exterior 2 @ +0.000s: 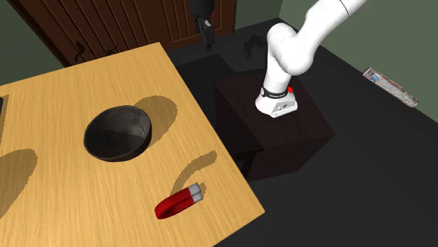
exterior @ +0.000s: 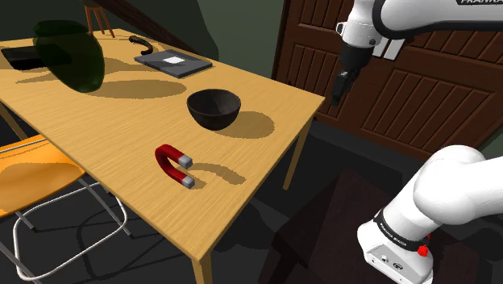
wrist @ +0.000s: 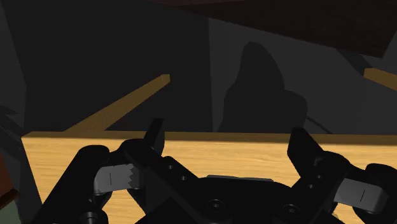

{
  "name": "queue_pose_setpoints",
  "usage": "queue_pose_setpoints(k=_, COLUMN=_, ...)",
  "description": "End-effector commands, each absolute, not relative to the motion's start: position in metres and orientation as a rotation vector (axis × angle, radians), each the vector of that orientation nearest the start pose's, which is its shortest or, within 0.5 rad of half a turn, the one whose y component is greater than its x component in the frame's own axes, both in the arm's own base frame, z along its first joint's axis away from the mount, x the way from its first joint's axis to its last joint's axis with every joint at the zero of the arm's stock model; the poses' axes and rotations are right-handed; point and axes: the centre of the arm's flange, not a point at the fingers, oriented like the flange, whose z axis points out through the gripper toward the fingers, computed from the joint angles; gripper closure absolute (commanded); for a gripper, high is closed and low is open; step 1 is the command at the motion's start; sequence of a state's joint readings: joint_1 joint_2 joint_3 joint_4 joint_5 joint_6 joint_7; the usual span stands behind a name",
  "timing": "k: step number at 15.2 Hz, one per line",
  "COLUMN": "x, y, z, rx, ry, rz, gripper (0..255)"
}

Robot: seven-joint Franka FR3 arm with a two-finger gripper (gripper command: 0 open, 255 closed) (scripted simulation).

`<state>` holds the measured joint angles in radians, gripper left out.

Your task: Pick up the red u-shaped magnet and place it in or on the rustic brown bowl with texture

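**Gripper open and clear of the table, magnet untouched**

The red U-shaped magnet (exterior: pixel 172 164) (exterior 2: pixel 178 202) stood on its side on the wooden table (exterior: pixel 121 137), close to its near edge, with its two grey pole tips pointing towards the shoulder view's right. The bowl (exterior: pixel 214 118) (exterior 2: pixel 90 143), drawn almost black rather than brown, stood farther in, well apart from the magnet and upright. Nothing lay in it.

The gripper (exterior: pixel 337 98) (wrist: pixel 227 131) hung off the table's right side in the shoulder view, high in front of a panelled brown door (exterior: pixel 419 89). In the wrist view its fingers stood apart with nothing between them, looking across the table's edge.

The main risk seemed to lie in the magnet's position. It is up on its side and sits near the edge, so a shallow or off-centre pinch could skid it off onto the floor. Gripped by one leg only, it might swing and catch the bowl's rim on release. The bowl also stood roughly between gripper and magnet, so a low approach could knock it.

Farther along the table were a large dark green vessel (exterior: pixel 72 55) and a flat grey slab (exterior: pixel 173 62). An orange chair (exterior: pixel 32 173) stood at the left, and the arm's dark stand (exterior 2: pixel 281 137) sat on a dark floor.
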<state>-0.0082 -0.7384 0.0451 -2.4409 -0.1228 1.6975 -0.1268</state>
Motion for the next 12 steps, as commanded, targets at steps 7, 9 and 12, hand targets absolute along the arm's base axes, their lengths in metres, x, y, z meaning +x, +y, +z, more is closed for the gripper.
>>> queue_pose_setpoints(k=7, x=0.354, y=0.073, z=0.533, rx=-3.255, ry=-0.306, rz=0.02, gripper=0)
queue_pose_setpoints(k=9, x=0.362, y=0.096, z=0.528, rx=-3.246, ry=-0.315, rz=0.019, gripper=0)
queue_pose_setpoints(k=12, x=0.375, y=0.131, z=0.522, rx=-3.233, ry=-0.33, rz=0.017, gripper=0)
